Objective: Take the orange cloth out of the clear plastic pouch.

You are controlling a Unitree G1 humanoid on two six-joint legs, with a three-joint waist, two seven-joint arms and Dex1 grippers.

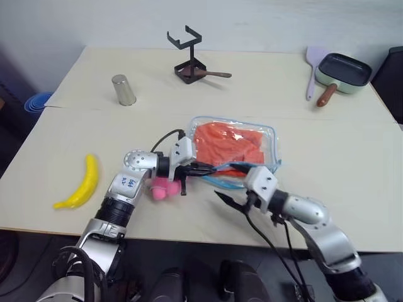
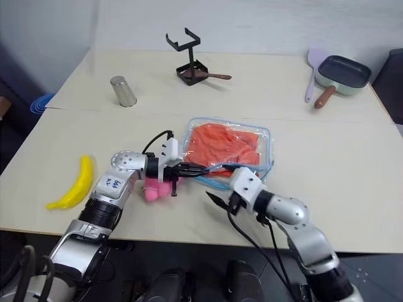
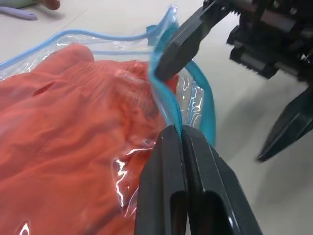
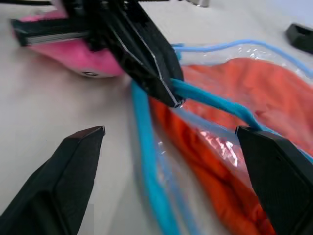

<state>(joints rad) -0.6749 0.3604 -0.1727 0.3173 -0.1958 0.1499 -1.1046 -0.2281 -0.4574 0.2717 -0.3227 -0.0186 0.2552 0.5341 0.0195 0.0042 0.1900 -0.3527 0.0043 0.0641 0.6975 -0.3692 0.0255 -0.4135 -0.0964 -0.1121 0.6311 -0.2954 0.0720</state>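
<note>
Orange cloth (image 1: 228, 143) seen fully inside clear plastic pouch (image 1: 269, 135), centre frame. Pouch edge pinched by left pincer (image 3: 181, 132). Right pincer (image 4: 166, 142) spread wide, nothing held. Extraction not begun.

My head views are evenly and softly lit from above, bright across the pale table (image 1: 352, 182), with short, faint shadows under the metal cup (image 1: 123, 90) and the black stand (image 1: 187, 58). The floor at the edges falls into deep dimness. White glare streaks the clear plastic pouch (image 1: 271, 141), strongest in my left wrist view, where highlights break over the orange cloth (image 3: 63, 147). There my own fingers (image 3: 161, 196) sit large and slightly soft. My right wrist view is the poorest: the blue edging smears near the lens, perhaps motion blur, and the pink plush toy (image 4: 83, 56) is out of focus.
</note>
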